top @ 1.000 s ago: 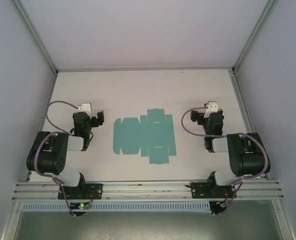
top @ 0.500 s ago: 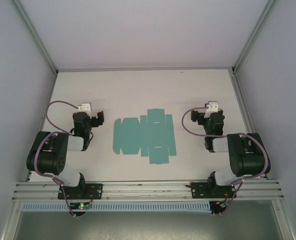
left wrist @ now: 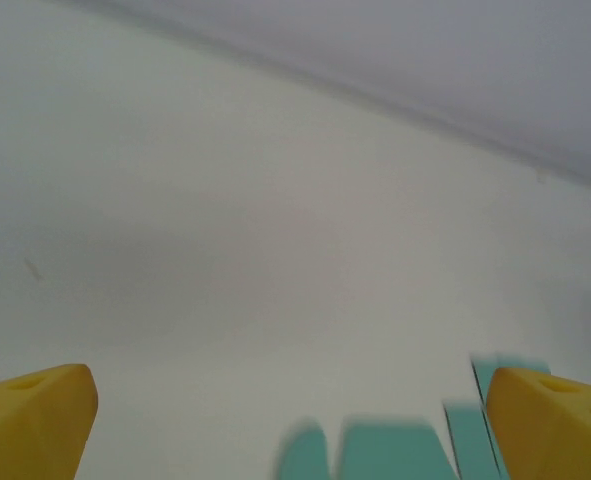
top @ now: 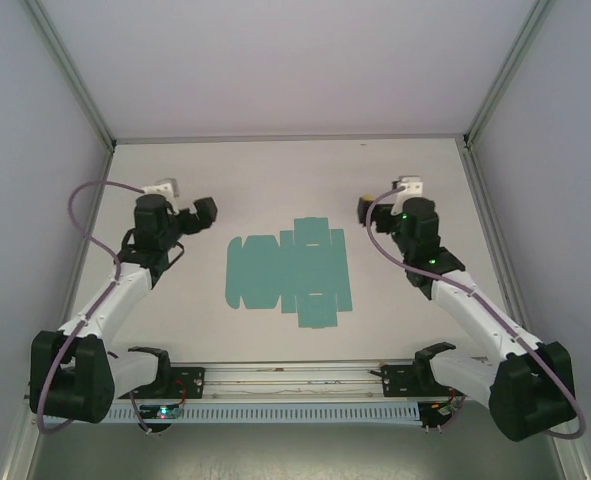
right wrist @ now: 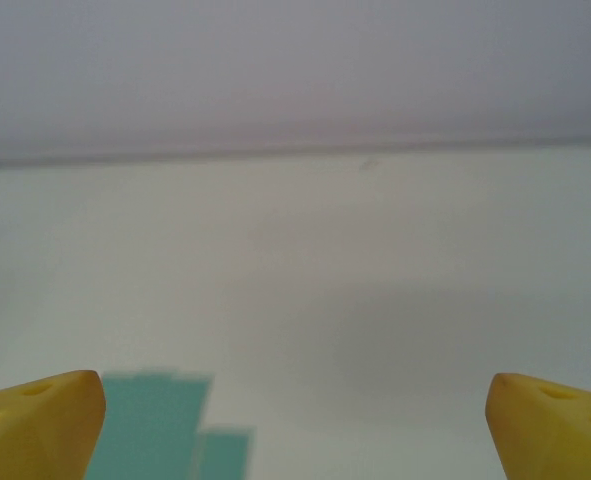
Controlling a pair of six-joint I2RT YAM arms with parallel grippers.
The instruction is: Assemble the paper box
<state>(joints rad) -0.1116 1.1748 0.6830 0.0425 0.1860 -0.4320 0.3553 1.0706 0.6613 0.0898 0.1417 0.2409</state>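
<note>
One teal-green die-cut card sheet (top: 287, 273) was recorded flat on the white counter (top: 275, 180), entirely unfolded. Left pincer (top: 203, 212) and right pincer (top: 367, 208) were spread wide, empty.

- My paper box (top: 287, 272) lies flat on the table (top: 275, 175). It is an unfolded teal sheet with flaps and tabs along its edges, roughly midway between my two arms.
- My left gripper (top: 203, 212) hangs to the left of the sheet, near its far-left corner but apart from it, pointing in toward the middle.
- My right gripper (top: 365, 210) hangs to the right of the sheet, also apart from it and turned inward.
- Both pairs of fingers seem parted, though they are small and dark from up here, so I can't be sure.
- Each arm stretches out from its base at the near rail (top: 295, 372), and a purple cable (top: 80, 200) loops beside the left wrist.
</note>
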